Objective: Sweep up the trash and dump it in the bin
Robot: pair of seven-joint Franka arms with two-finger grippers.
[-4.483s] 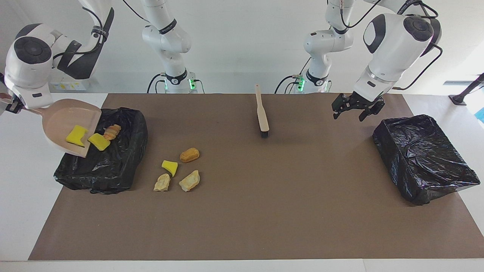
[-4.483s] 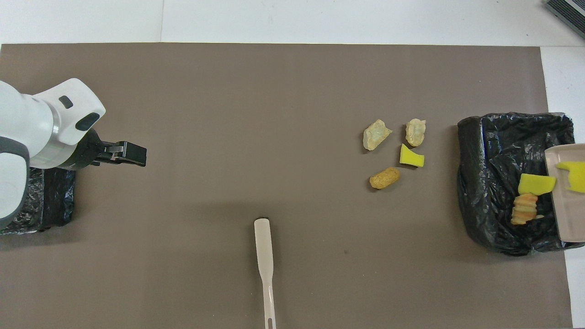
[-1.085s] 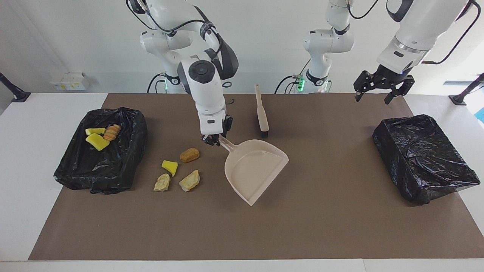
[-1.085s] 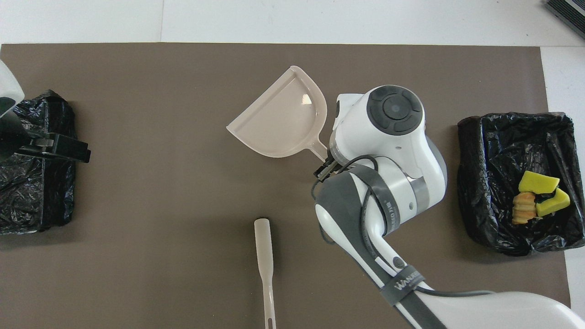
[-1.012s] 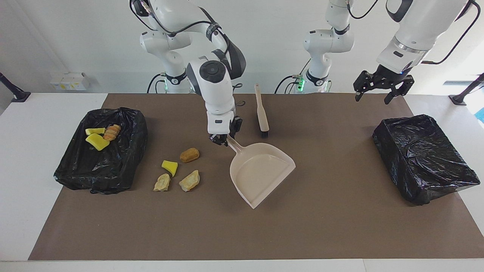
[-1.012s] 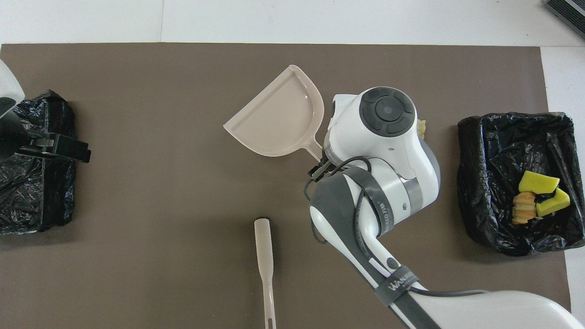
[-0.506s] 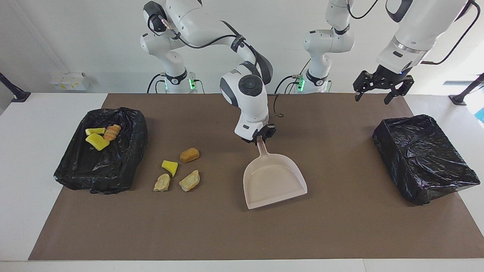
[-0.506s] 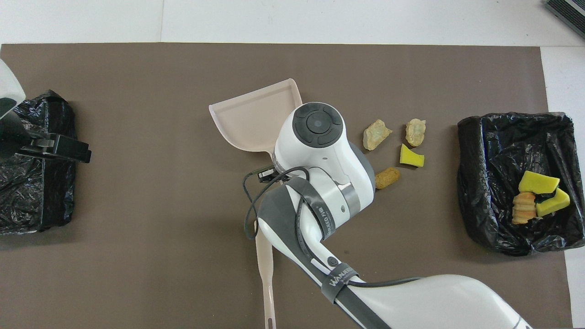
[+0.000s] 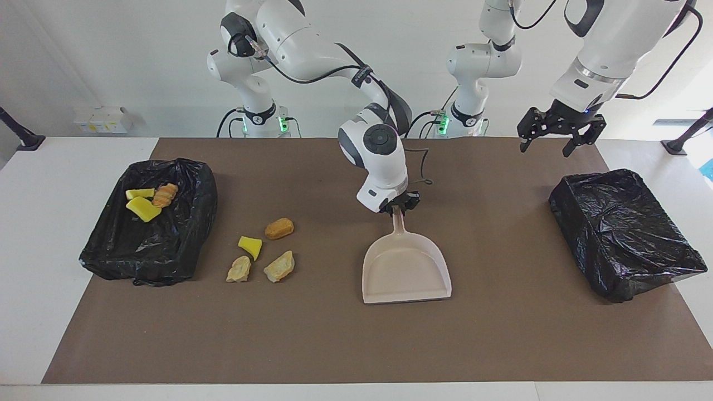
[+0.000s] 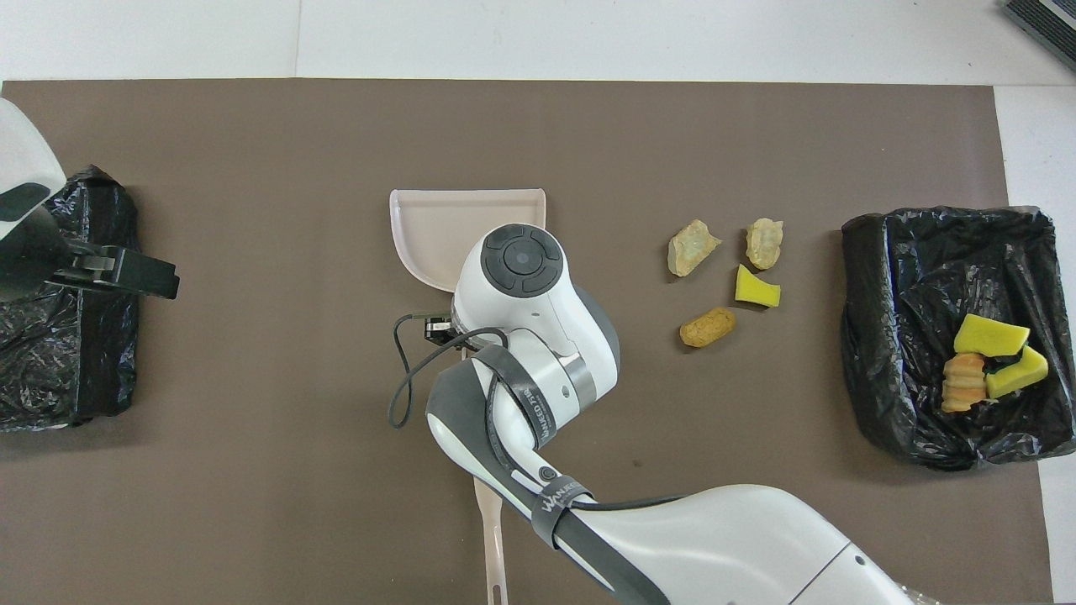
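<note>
Two grippers: right gripper [image 9: 396, 208] jaws clamped on dustpan [image 9: 405, 272] handle, left gripper [image 9: 554, 139] jaws apart.

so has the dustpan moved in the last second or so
Yes. The dustpan, held by the right end effector, has swung away from the loose trash pieces toward the left arm's end, its open edge now pointing away from the robots.

brush [image 10: 489, 538] mostly under right arm, dustpan [image 10: 454, 227] partly covered
</note>
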